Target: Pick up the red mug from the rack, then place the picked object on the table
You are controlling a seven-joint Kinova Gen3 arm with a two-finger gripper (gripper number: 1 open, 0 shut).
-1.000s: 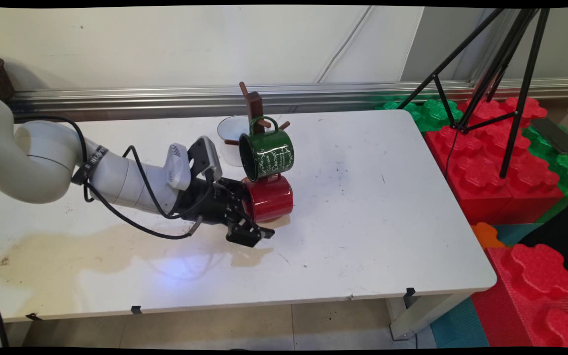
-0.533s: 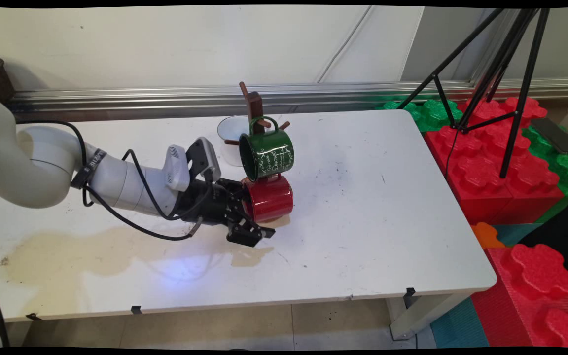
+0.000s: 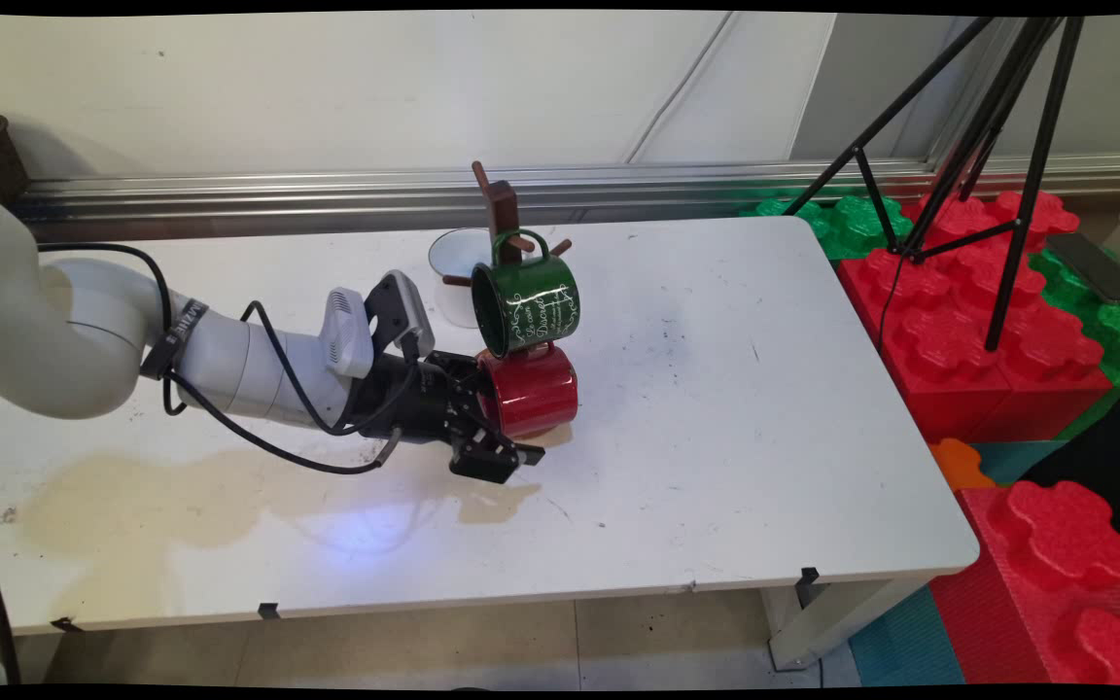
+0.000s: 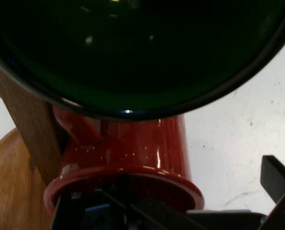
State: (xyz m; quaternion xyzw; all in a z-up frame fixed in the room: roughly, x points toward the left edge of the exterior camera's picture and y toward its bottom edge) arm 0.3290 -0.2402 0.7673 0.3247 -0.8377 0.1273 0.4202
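Observation:
A red mug [image 3: 533,391] hangs by its handle from a low peg of a wooden mug tree [image 3: 501,208], its mouth facing my gripper [image 3: 509,425]. In the hand view the red mug [image 4: 137,148] has its handle against the wooden post [image 4: 32,139]. A green mug [image 3: 526,304] hangs from a peg right above it, and the same green mug [image 4: 133,52] fills the top of the hand view. My gripper is open at the red mug's rim. One finger [image 4: 277,179] stands outside the wall with a gap; the other is hidden at the mug's mouth.
A white mug [image 3: 453,267] sits behind the tree. The tree's round wooden base [image 4: 10,187] shows at the left of the hand view. The arm's shadow [image 3: 132,496] spreads over the table's near left. Red and green foam blocks [image 3: 968,331] and a black tripod [image 3: 997,146] stand right of the table.
The arm has shifted slightly, and the outer finger has crept a little up toward the red mug. The mugs have not moved.

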